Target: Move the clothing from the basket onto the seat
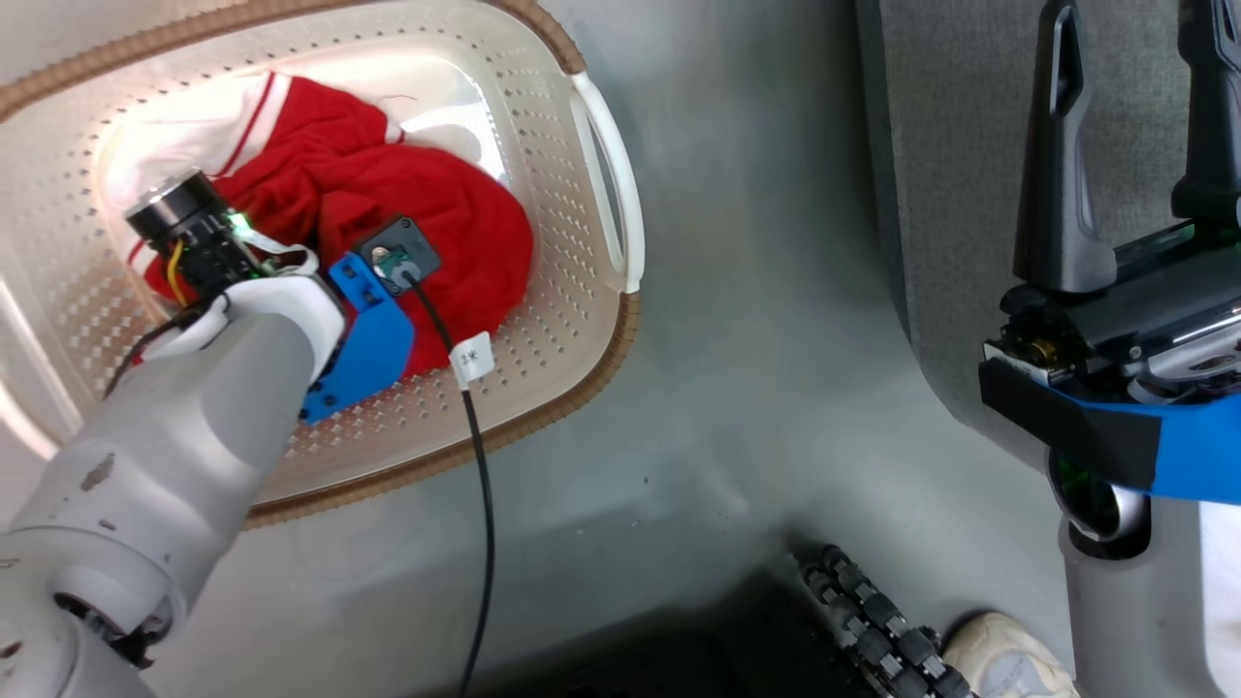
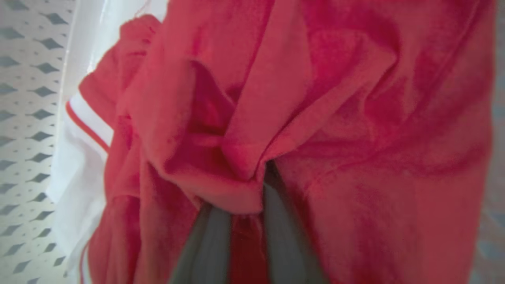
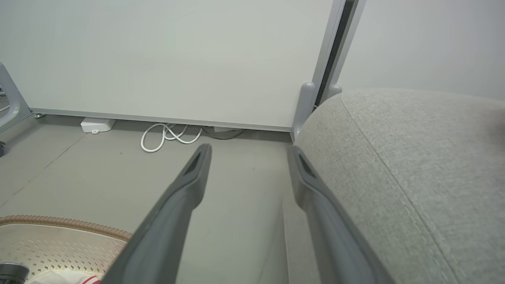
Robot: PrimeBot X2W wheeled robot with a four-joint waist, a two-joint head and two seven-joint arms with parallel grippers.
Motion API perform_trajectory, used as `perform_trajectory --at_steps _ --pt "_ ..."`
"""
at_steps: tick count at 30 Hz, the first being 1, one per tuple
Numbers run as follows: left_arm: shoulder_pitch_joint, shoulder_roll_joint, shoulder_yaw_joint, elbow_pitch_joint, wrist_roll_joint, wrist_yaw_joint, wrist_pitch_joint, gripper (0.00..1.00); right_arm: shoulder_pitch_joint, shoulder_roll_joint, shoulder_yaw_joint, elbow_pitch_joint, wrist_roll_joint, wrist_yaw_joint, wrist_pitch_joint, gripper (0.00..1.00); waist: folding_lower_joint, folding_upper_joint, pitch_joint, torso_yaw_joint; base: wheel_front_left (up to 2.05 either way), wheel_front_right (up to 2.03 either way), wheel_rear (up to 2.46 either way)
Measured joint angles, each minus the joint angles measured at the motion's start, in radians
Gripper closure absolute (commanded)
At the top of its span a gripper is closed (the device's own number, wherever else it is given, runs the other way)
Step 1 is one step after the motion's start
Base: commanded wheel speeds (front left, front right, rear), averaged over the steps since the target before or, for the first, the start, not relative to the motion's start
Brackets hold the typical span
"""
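Clothing (image 2: 335,118) fold tight in left pincer (image 2: 240,193), clear in wrist view; right pincer (image 3: 248,150) wide apart beside seat (image 3: 414,177).

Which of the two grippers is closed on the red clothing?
The left gripper: it pinches a fold of the clothing in the basket. The right gripper stands open near the seat.

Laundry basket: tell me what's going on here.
The robot's left gripper is down in the laundry basket, its fingers closed on a fold of the red clothing, which lies bunched in the basket, not yet lifted out. The right gripper hangs open beside the grey seat, holding nothing.
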Motion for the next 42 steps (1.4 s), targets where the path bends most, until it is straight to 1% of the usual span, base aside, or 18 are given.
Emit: perform_trajectory --at_steps 4,11,18,26,31,34,40,42 --pt "0.006 -0.03 0.0 -0.011 -0.054 0.0 -0.035 1.0 0.0 0.0 -0.006 0.018 -0.012 0.0 0.0 0.0 0.0 0.0 -0.031 0.019 0.0 0.0 0.0" --pt "0.049 -0.083 0.0 -0.039 -0.106 0.0 -0.142 1.0 0.006 0.0 -0.012 0.072 -0.04 0.0 0.0 0.0 -0.0001 0.0 -0.124 0.061 0.0 0.0 0.0" --pt "0.08 -0.121 0.0 -0.034 -0.169 0.0 -0.26 1.0 0.022 0.0 -0.021 0.127 -0.066 0.0 0.0 0.0 -0.0001 0.0 -0.24 0.118 0.0 0.0 0.0" --pt "0.145 -0.147 0.001 -0.032 -0.247 0.0 -0.327 1.0 0.083 0.001 -0.03 0.206 -0.07 0.0 0.0 0.0 -0.0001 0.0 -0.405 0.165 0.0 0.0 0.0" --pt "0.177 -0.149 0.033 -0.055 -0.311 0.0 -0.344 1.0 0.135 0.001 -0.036 0.25 -0.071 0.0 0.0 0.0 -0.0001 0.0001 -0.518 0.19 0.0 0.0 0.0" --pt "0.198 -0.147 0.06 -0.092 -0.343 0.0 -0.346 1.0 0.167 0.001 -0.045 0.27 -0.07 0.0 0.0 0.0 -0.0002 0.0001 -0.585 0.205 0.0 0.0 0.0" --pt "0.239 -0.121 0.145 -0.188 -0.351 0.0 -0.347 1.0 0.227 0.001 -0.059 0.306 -0.065 0.0 0.0 0.0 -0.0002 0.0001 -0.708 0.235 0.0 0.0 0.0" --pt "0.258 -0.112 0.177 -0.223 -0.347 0.007 -0.347 1.0 0.245 0.001 -0.061 0.313 -0.058 0.0 0.0 0.0 -0.0002 0.0001 -0.746 0.244 0.0 0.0 0.0"
